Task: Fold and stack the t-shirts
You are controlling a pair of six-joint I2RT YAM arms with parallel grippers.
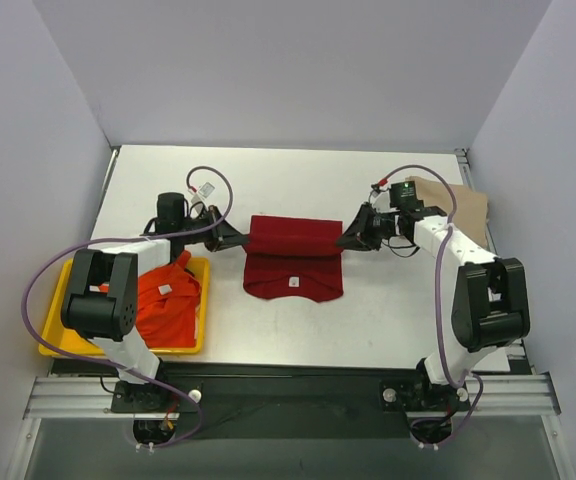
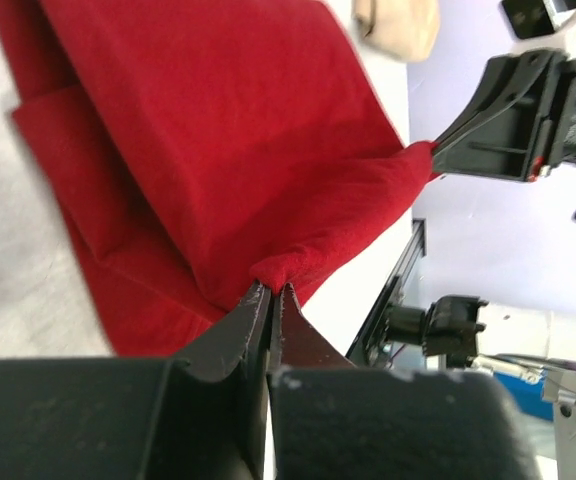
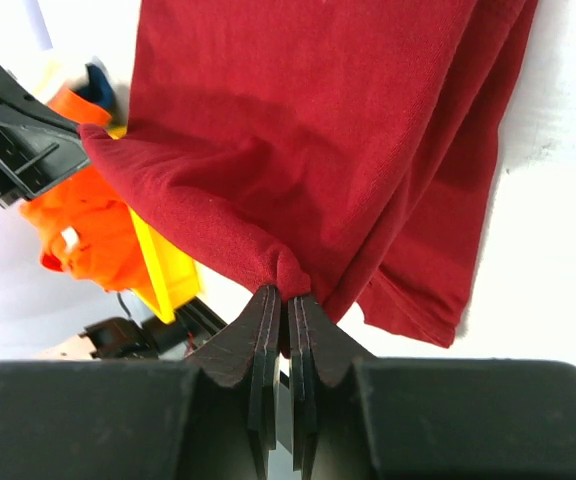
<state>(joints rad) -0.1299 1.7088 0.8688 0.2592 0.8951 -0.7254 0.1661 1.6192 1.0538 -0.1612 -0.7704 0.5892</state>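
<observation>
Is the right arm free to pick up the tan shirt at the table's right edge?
Probably not yet: the right claw is shut on the dark red shirt; the tan shirt lies close, unobstructed.

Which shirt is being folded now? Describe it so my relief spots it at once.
On the table, look at its middle: the dark red t-shirt lies there part-folded. Unlike the orange shirt in the yellow tray and the tan shirt at the right edge, it alone is pinched by the left gripper and right gripper.
</observation>
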